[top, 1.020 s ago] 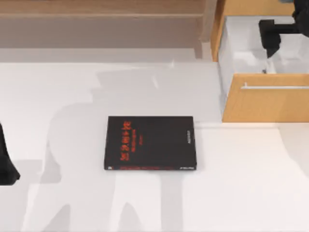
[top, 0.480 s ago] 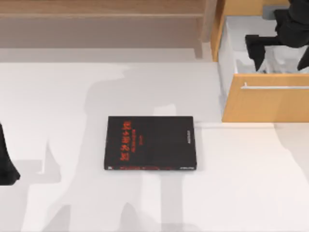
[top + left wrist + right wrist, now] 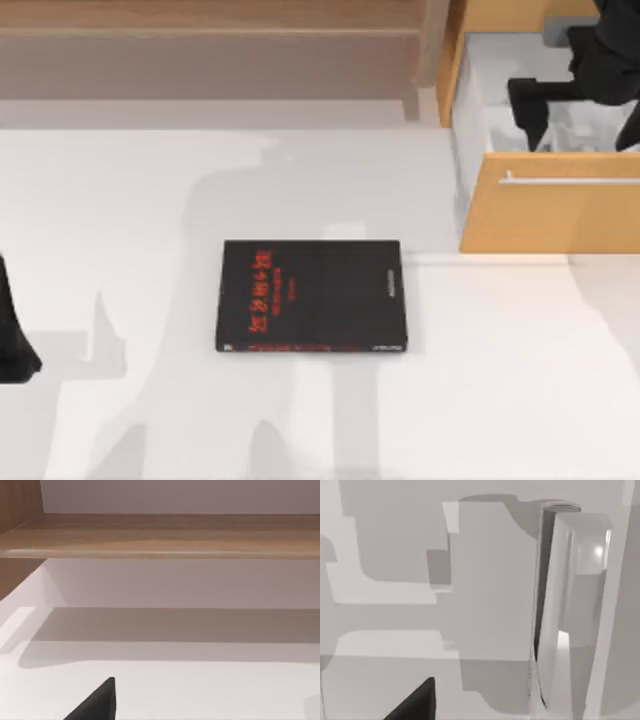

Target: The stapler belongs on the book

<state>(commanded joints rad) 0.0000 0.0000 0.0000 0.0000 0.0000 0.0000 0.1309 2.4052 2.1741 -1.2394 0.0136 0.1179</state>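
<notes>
The right claw (image 3: 545, 120) hangs inside the open drawer (image 3: 560, 215) at the desk's far right, its dark fingers pointing down toward the pale drawer floor. Whether its fingers are spread or closed I cannot tell. The right wrist view shows a long, slim, pale grey-white bar lying on the drawer's pale floor, which I take to be the stapler (image 3: 555, 610); it looks free of any grip, just beside the spot the claw is aimed at.

The left claw (image 3: 15, 335) sits parked at the desk's left edge, well apart from everything, and its state cannot be read either.

The book (image 3: 312, 296) lies flat in the middle of the desk (image 3: 150, 220), black with red lettering, nothing on its cover. So the task looks barely begun: the stapler has yet to be lifted out.

Risks from here, as I judge them:
1. The stapler is nearly the same pale tone as the drawer lining, so the claw could close beside it and come up empty.
2. The drawer's wooden front stands between the claw and the book; a lift that is too low could knock the stapler or the arm against it.
3. A slim bar held off-centre may tilt and slip during the carry.

The drawer appears to hold the stapler and little else I can make out.
</notes>
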